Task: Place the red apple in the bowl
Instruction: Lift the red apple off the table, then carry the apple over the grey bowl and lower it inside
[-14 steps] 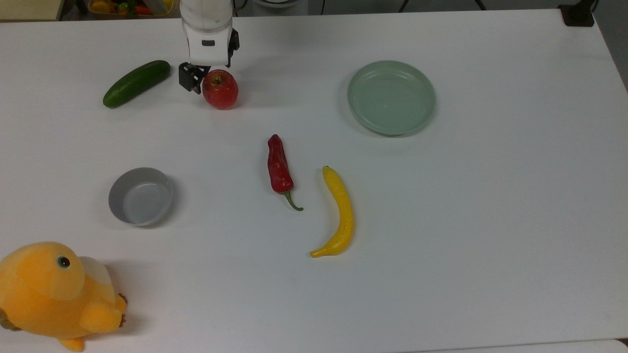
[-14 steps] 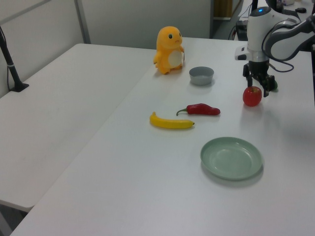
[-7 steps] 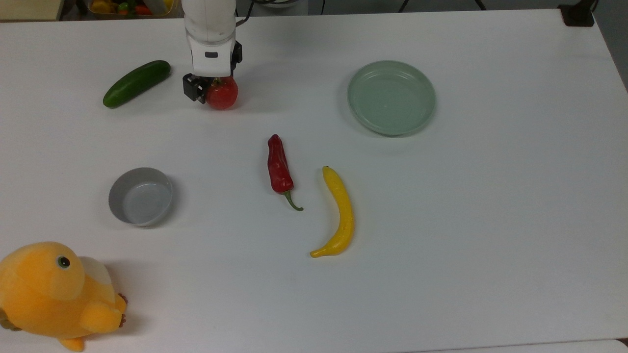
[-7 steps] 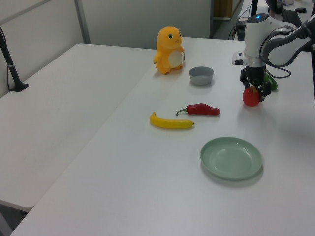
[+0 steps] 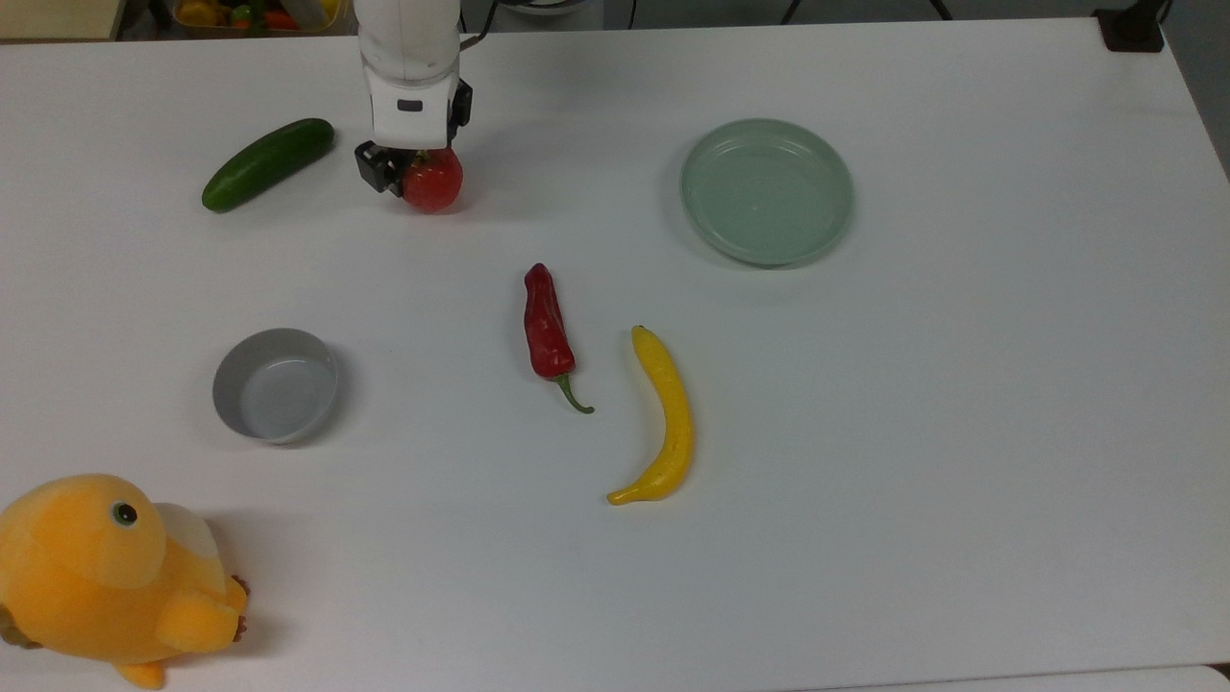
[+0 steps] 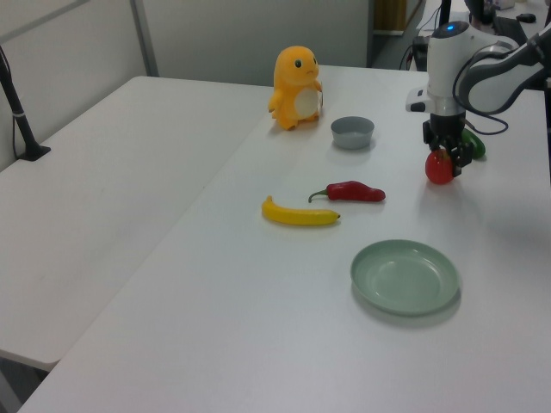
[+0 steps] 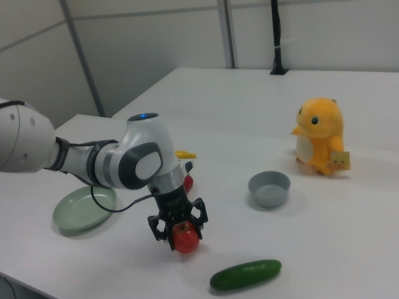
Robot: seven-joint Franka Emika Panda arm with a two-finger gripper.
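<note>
The red apple [image 5: 437, 187] [image 6: 439, 170] [image 7: 186, 242] is at the back of the white table, beside the cucumber. My gripper [image 5: 418, 169] [image 6: 448, 155] [image 7: 179, 225] comes straight down over it, with a black finger pressed against each side, shut on the apple. In the right view the apple's underside is at or just off the tabletop. The small grey bowl [image 5: 223, 384] [image 6: 353, 138] [image 7: 268, 196] stands with nothing in it toward the top view's lower left, well apart from the gripper.
A green cucumber [image 5: 267, 163] lies just to the top view's left of the gripper. A red chili pepper [image 5: 548, 327] and a yellow banana [image 5: 668, 423] lie mid-table. A pale green plate [image 5: 711, 221] sits at the top view's right, and an orange plush toy [image 5: 106, 577] at its lower left corner.
The gripper came down from behind the apple until its fingers straddled it, then closed in. Gripper and apple have since shifted together slightly toward the top view's upper left.
</note>
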